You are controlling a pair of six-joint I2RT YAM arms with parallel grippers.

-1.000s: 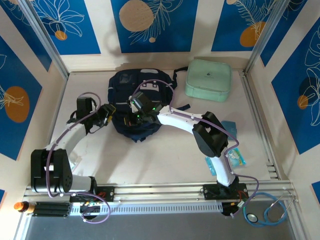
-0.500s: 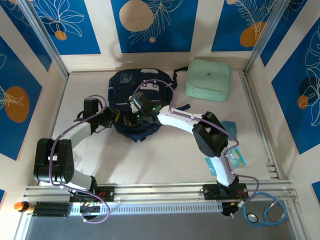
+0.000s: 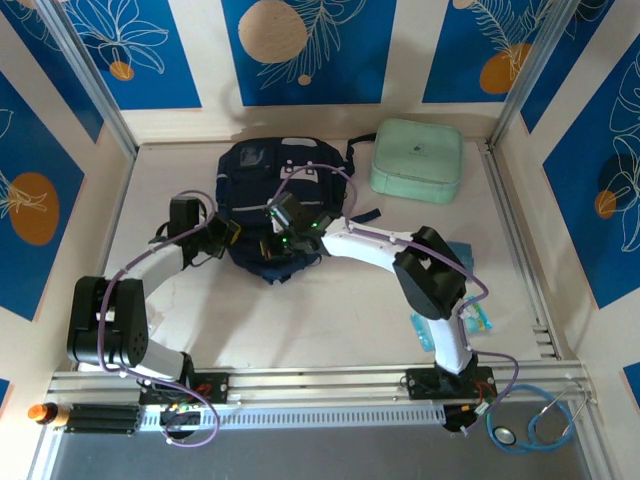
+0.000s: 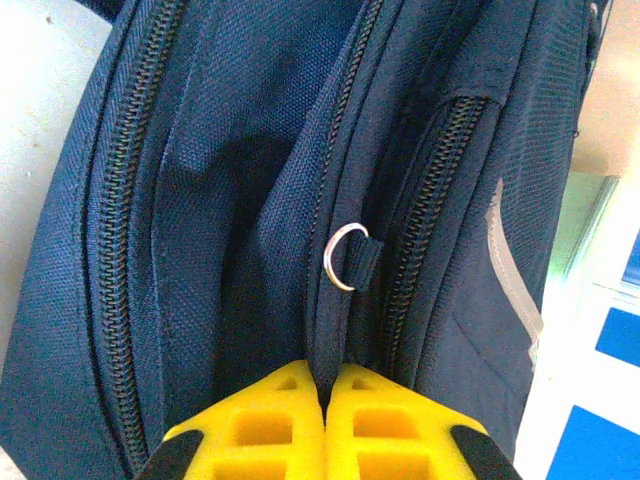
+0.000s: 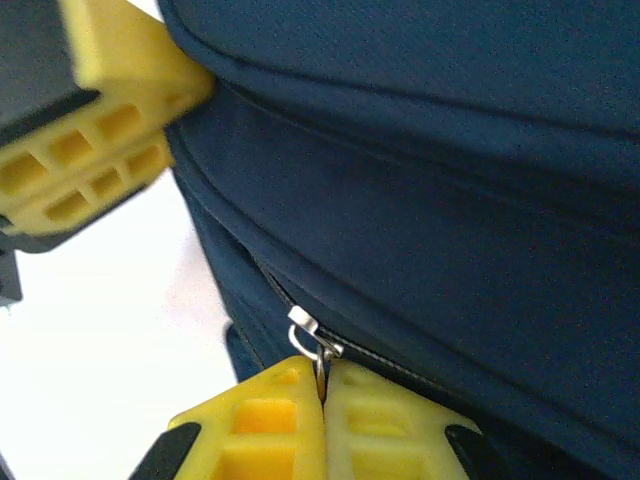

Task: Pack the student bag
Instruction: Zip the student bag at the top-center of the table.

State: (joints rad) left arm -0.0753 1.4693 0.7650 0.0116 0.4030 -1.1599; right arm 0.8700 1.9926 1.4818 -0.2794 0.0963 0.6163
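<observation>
bag pos: student bag (image 3: 250, 175) lies flat at mid-back of the tabletop (image 3: 300, 320), near edge toward the arms; mint-green zip case (image 3: 417, 160) sits just to its right, not touching
left pincer: left pincer (image 4: 323, 378) is pressed together on a raised seam fold of the bag's cloth, between two zip tracks (image 4: 430, 200); a small metal ring (image 4: 343, 257) sits on the same fold just past the tips
right pincer: right pincer (image 5: 322, 378) is clamped on the metal zip pull (image 5: 312, 335) at the bag's near edge, w/ the other arm's yellow fingers close by at upper left of the right wrist view
zip state: teeth look meshed in the left wrist view – can't tell how far the zip at the pull is open
feel (est.): soft woven cloth, no stiff frame showing – prob. folds and bunches under a tug rather than holding its shape
weight (est.): looks slack and fairly flat, so likely light; may slide on the smooth tabletop if pulled from one side only
grip (est.): coarse weave shouldn't slip in the pads; the pull is small smooth metal and could twist out
fragility (est.): tough, not breakable; the weak pt is a zip jamming on loose cloth
where to hold: pull tab to run the zip, seam fold next to it as the anchor, i.e. about where both pincers sit – straps better for lifting the whole bag
</observation>
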